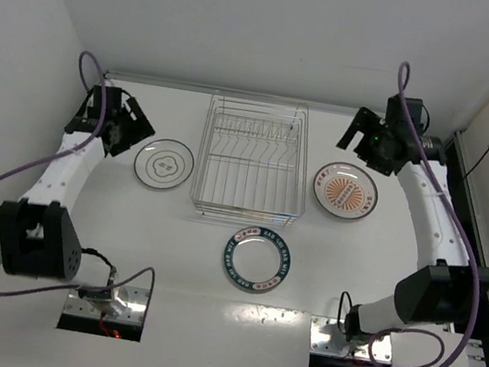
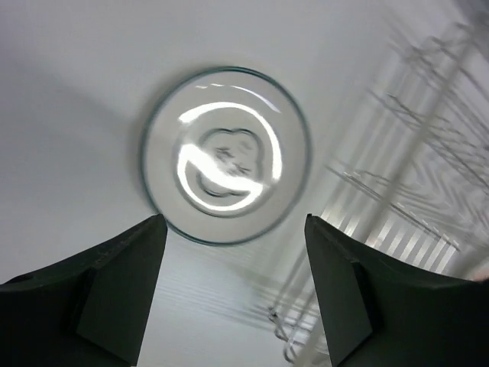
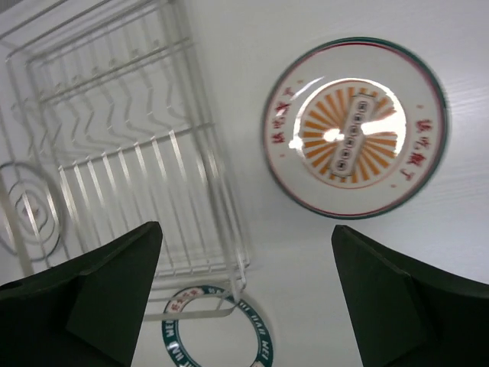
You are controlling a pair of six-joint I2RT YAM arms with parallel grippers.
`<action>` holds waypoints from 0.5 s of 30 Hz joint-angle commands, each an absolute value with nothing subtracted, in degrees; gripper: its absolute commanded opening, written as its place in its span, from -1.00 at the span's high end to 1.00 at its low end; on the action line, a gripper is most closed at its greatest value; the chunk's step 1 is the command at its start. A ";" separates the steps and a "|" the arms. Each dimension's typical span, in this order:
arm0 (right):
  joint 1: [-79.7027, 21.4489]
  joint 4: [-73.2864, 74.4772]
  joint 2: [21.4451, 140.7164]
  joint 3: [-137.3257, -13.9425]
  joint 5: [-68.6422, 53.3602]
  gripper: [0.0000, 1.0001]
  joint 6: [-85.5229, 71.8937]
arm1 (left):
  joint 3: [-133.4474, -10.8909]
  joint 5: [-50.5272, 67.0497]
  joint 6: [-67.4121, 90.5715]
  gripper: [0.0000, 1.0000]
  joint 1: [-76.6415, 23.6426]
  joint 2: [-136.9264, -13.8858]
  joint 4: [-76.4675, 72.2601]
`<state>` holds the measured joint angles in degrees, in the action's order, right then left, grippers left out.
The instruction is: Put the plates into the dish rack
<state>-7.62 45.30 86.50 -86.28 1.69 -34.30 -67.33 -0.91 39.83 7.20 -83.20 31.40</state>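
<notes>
The dish rack (image 1: 262,102) stands on the table (image 1: 203,326) near its far edge, midway between the side edges. The left plate (image 1: 164,164) lies just beside the rack's left side. The right plate (image 1: 344,190) lies near its right side, and the front plate (image 1: 258,259) just before its near side.

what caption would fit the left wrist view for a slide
Open left end effector above the ringed white plate, dish rack beside it.

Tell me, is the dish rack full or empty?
Empty. The rack holds nothing; the ringed plate, orange plate and teal plate lie flat on the table outside it.
</notes>
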 commanded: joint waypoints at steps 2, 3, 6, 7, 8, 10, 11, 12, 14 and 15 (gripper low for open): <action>0.67 50.60 89.46 -84.20 4.14 -0.86 -37.18 | -61.19 1.84 42.01 -0.41 -0.78 -74.28 28.75; 3.14 51.23 91.47 -83.24 0.30 -0.86 -37.87 | -58.74 1.85 42.79 -0.41 -3.58 -71.48 26.83; 15.35 44.33 90.36 -69.59 -10.43 -0.86 -41.30 | -54.42 3.16 42.80 -0.43 -8.68 -67.78 22.43; 18.25 41.25 89.74 -66.65 -12.72 -0.83 -42.79 | -53.53 3.16 42.80 -0.43 -9.48 -67.76 21.54; 20.72 38.70 89.74 -64.88 -15.01 -0.83 -44.72 | -52.92 3.86 42.02 -0.43 -10.01 -67.76 21.53; 24.69 38.67 93.40 -63.38 -15.64 -0.77 -44.74 | -52.39 5.27 41.40 -0.43 -10.02 -67.76 20.83; 25.48 38.67 94.30 -63.37 -15.64 -0.77 -44.74 | -52.38 5.97 40.61 -0.43 -10.02 -68.37 20.83; 27.05 38.15 95.09 -62.50 -16.60 -0.77 -44.04 | -52.38 5.98 40.61 -0.43 -10.02 -68.99 20.83; 28.38 36.66 97.28 -61.35 -19.06 -0.70 -44.03 | -52.38 5.98 39.21 -0.43 -10.02 -68.99 21.36; 28.91 35.17 98.34 -60.83 -20.12 -0.67 -43.51 | -52.38 5.98 39.20 -0.43 -10.02 -69.52 21.36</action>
<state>28.56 40.71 97.58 -61.25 -13.32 -42.52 -52.05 4.78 40.71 -10.00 -69.32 24.12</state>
